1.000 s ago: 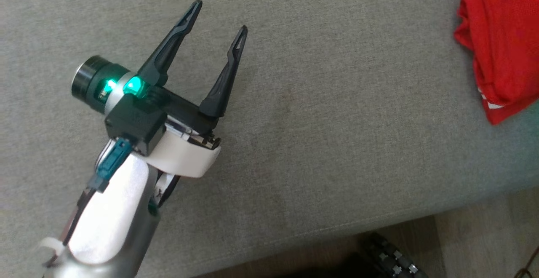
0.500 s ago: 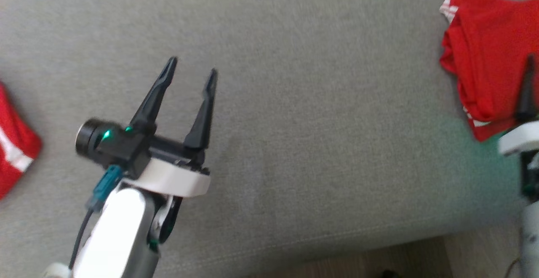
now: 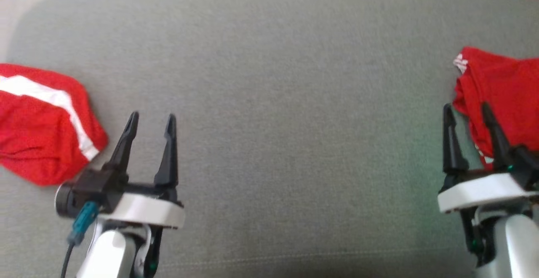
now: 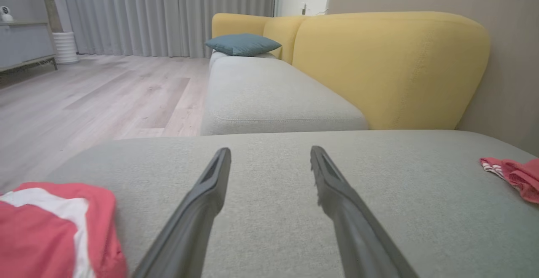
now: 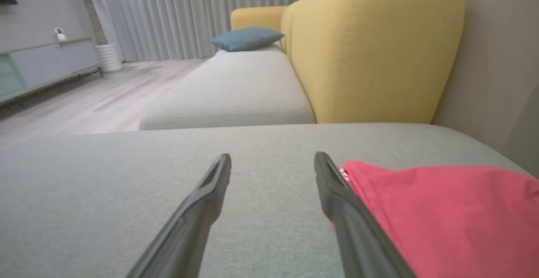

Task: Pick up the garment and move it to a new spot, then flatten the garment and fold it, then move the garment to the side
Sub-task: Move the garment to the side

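A striped red garment (image 3: 38, 139) lies at the left end of the grey cushion (image 3: 294, 101), just beside the left claw (image 3: 152, 120), whose fingers stand spread over bare fabric. Well to the right, the right claw (image 3: 465, 108) is likewise spread and grips nothing. The folded red garment (image 3: 505, 92) lies just beside its outer finger.

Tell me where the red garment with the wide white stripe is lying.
In the head view, the striped red garment lies at the left end of the grey seat, just left of the open left gripper, apart from it.
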Tool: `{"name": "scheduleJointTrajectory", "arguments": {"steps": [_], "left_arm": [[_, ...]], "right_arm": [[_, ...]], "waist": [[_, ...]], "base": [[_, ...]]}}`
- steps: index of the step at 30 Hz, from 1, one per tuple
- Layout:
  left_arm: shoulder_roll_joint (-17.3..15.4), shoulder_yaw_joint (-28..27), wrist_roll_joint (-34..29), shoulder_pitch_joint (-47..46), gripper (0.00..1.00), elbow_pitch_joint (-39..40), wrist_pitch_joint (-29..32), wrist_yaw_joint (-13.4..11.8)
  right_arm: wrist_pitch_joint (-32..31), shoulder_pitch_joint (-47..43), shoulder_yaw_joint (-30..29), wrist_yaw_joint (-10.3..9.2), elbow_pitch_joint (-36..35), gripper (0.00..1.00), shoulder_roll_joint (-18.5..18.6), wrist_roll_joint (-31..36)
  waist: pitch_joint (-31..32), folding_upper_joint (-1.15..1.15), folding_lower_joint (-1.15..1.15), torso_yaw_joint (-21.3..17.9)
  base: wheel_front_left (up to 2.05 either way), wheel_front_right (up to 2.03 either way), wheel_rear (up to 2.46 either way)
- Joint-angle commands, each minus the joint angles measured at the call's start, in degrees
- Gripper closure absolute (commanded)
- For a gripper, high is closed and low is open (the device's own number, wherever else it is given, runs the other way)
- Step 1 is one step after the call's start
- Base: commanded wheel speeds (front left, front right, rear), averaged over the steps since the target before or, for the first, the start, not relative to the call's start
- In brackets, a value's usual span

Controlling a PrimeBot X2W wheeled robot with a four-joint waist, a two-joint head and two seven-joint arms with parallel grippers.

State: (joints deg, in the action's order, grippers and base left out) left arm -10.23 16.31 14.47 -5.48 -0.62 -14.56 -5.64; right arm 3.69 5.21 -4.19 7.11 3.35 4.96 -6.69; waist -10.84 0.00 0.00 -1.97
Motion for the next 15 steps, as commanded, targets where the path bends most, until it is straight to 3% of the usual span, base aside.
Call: {"name": "scheduleJointTrajectory", "arguments": {"steps": [1, 15], "left_arm": [[-1.2, -2.4, 0.5, -0.6, 0.0, 1.3, -0.4, -0.5], [-2.7, -2.8, 1.9, 6.6, 0.0, -2.1, 0.8, -1.6]], "right_arm": [[-0.2, -0.2, 1.6, 0.37, -2.8, 0.0, -0.2, -0.4], [-3.8, -9.6, 3.4, 0.37, -9.3, 0.0, -1.7, -1.2]], "waist": [[2.4, 0.0, 0.0, 1.6], [10.6, 0.0, 0.0, 2.0]], "base": [[0.0, 0.0, 0.0], [0.0, 0.0, 0.0]]}}
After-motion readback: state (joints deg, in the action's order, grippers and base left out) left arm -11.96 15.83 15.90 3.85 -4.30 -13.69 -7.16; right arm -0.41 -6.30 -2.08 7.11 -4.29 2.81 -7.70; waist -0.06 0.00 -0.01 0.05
